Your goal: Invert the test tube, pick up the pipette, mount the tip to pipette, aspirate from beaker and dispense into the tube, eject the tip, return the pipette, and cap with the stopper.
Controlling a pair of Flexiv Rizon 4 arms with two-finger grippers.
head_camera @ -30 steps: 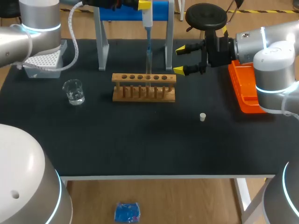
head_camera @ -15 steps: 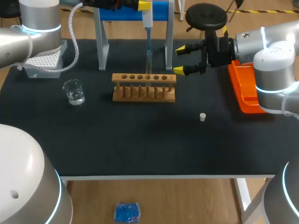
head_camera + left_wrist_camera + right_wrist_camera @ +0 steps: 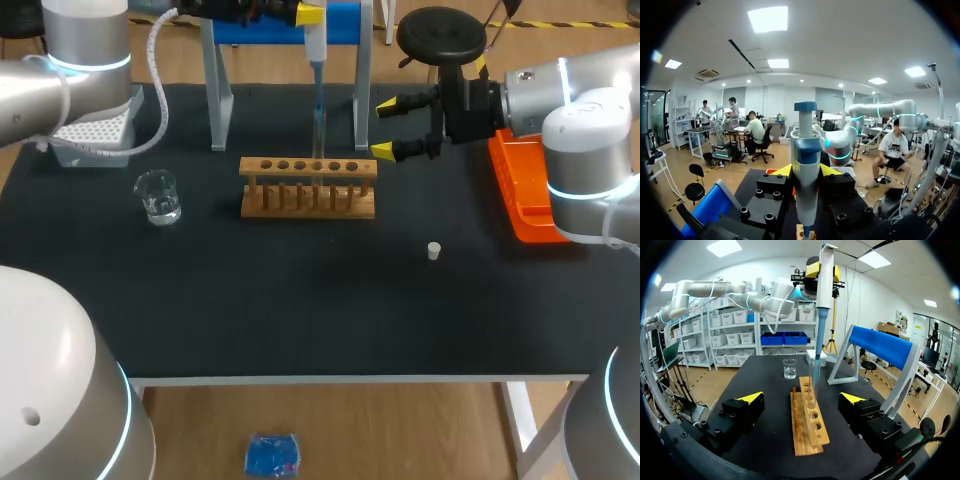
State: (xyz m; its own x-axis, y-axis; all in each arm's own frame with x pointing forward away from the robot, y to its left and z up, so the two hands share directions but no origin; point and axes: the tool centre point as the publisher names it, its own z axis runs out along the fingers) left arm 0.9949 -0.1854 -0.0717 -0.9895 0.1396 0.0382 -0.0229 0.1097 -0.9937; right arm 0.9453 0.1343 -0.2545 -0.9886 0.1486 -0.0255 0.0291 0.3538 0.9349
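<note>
Left wrist view shows my left claw (image 3: 806, 172) clamped on the upright pipette (image 3: 805, 145). From the head camera I see its tip reaching into the tube (image 3: 319, 125) that stands in the wooden rack (image 3: 308, 187). My right claw (image 3: 393, 127) hangs open just beside the rack. The beaker (image 3: 158, 196) sits near the rack's left end, and the stopper (image 3: 434, 251) lies apart on the table.

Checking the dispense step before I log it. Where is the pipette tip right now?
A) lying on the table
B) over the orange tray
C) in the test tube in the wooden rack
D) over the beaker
C: the left hand holds the pipette upright, its tip down in the test tube standing in the wooden rack; the beaker stands apart, off to the side.
</note>
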